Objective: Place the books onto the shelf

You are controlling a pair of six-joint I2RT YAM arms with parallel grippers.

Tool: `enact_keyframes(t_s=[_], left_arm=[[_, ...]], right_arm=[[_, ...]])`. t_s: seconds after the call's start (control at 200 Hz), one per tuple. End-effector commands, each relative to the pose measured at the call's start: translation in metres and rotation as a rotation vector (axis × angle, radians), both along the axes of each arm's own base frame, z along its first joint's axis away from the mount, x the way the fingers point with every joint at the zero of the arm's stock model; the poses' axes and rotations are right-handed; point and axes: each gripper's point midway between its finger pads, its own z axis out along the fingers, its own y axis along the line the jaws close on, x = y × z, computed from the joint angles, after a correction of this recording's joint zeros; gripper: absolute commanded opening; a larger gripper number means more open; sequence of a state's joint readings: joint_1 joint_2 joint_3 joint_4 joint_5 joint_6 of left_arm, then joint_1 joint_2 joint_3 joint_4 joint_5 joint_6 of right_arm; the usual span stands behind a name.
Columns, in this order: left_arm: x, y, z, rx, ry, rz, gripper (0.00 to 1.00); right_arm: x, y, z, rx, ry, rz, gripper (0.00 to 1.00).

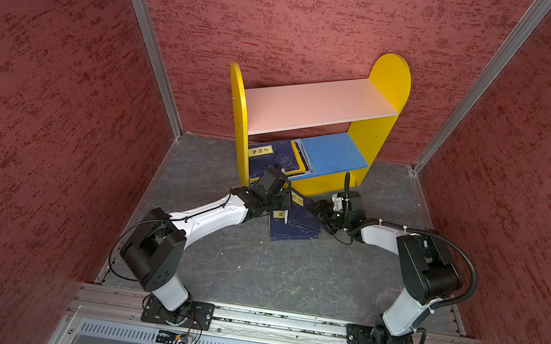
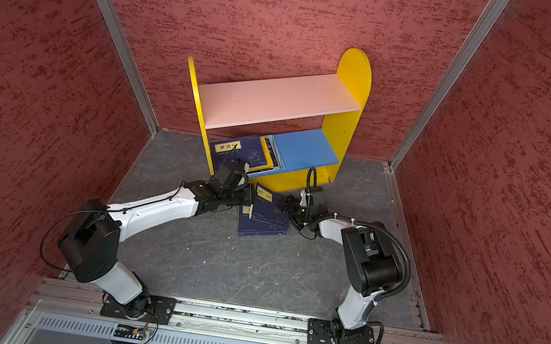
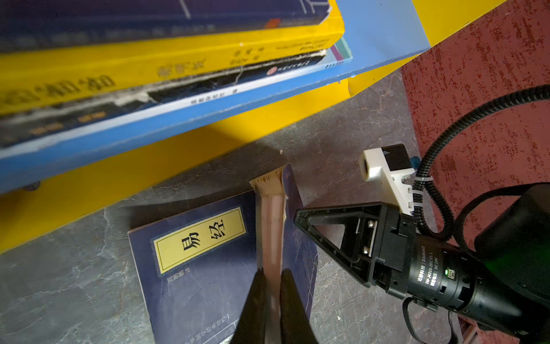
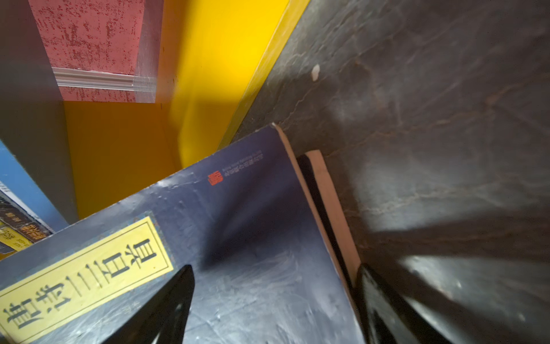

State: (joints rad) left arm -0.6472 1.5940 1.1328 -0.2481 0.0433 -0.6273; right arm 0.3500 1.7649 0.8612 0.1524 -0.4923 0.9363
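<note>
My left gripper (image 3: 272, 272) clamps one navy book (image 3: 270, 226) by its pages, my right gripper (image 4: 273, 268) gapes alongside; four books (image 1: 274, 158) lie on the shelf's blue board (image 1: 337, 154), two to go.

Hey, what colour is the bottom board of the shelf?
Blue. The bottom board shows best in a top view.

The counter (image 1: 253, 268) looks like dark, matt, stone-patterned sheet with pale veins. The walls (image 1: 37, 110) have a rough red plaster-like texture, set between brushed metal corner posts (image 1: 146, 37). The shelf (image 1: 377, 139) is smooth painted board with a soft sheen. The navy book (image 4: 253, 223) has a scuffed, faintly glossy paper cover and raw tan page edges. The fingers (image 3: 253, 306) are matt black plastic.
</note>
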Motion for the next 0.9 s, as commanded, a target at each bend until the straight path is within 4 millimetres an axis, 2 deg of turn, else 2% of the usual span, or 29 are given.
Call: enact_keyframes(t_s=[0.0,0.195,0.451,0.606,0.661,0.731,0.892], left_arm=[[-0.007,-0.009,-0.002,-0.006,0.012,-0.049,0.13],[-0.009,-0.020,-0.013,-0.023,0.056,-0.096,0.15],[-0.008,-0.030,-0.015,-0.028,0.078,-0.133,0.15],[-0.008,-0.028,-0.011,-0.024,0.067,-0.127,0.04],[-0.008,-0.026,-0.007,-0.021,0.052,-0.121,0.00],[-0.006,-0.023,0.004,-0.015,0.022,-0.117,0.00],[-0.008,-0.018,0.043,-0.021,-0.068,-0.161,0.00]], right_arm=[[0.012,0.014,0.048,0.087,-0.126,0.024,0.85],[0.009,0.013,0.046,0.091,-0.122,0.018,0.85],[0.008,0.011,0.042,0.090,-0.115,0.007,0.85],[0.009,0.011,0.044,0.090,-0.116,0.006,0.85],[0.010,0.011,0.046,0.087,-0.122,0.003,0.86],[0.013,0.006,0.048,0.084,-0.127,-0.012,0.89],[0.024,-0.023,0.063,0.162,-0.173,-0.106,0.93]])
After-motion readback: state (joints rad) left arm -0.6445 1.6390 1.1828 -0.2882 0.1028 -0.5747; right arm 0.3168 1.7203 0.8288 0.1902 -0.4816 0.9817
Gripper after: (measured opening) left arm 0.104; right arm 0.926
